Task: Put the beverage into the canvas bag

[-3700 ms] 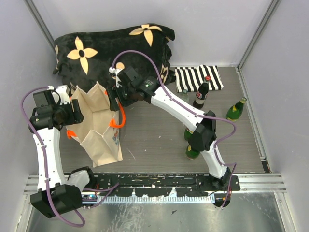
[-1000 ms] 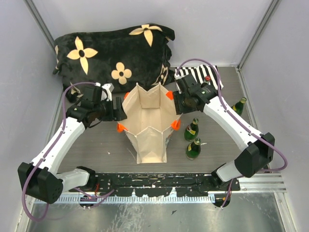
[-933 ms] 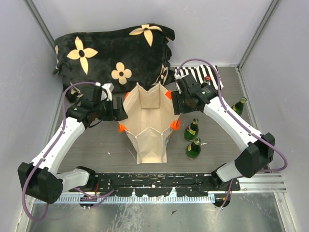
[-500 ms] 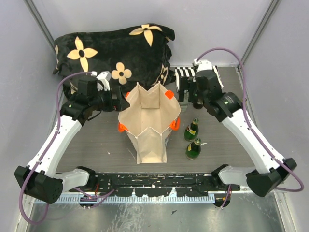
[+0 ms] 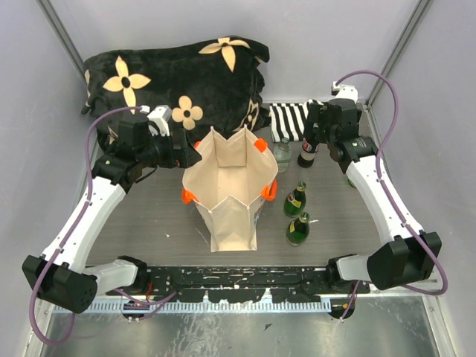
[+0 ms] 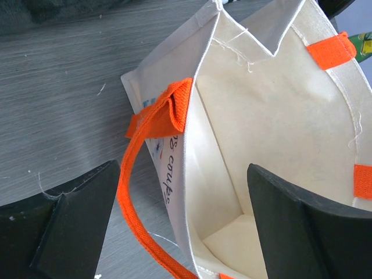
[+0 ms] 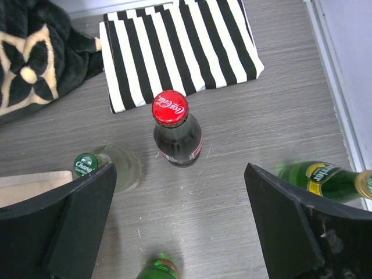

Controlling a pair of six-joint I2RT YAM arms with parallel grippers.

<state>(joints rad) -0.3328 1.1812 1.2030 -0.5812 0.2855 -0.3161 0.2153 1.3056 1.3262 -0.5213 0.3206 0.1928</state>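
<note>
Canvas bag (image 5: 232,223) beige, orange-handled, upright, mouth gaping; left fingers (image 6: 75,226), right fingers (image 7: 70,221) wide apart, empty.

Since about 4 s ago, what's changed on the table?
The canvas bag went from tilted at the left to upright in the middle. The right hand came off its rim and swung to the far right, now open above the cola bottle. The left hand, open, straddles the bag's left rim. Two green bottles and the cushion stayed put.
</note>
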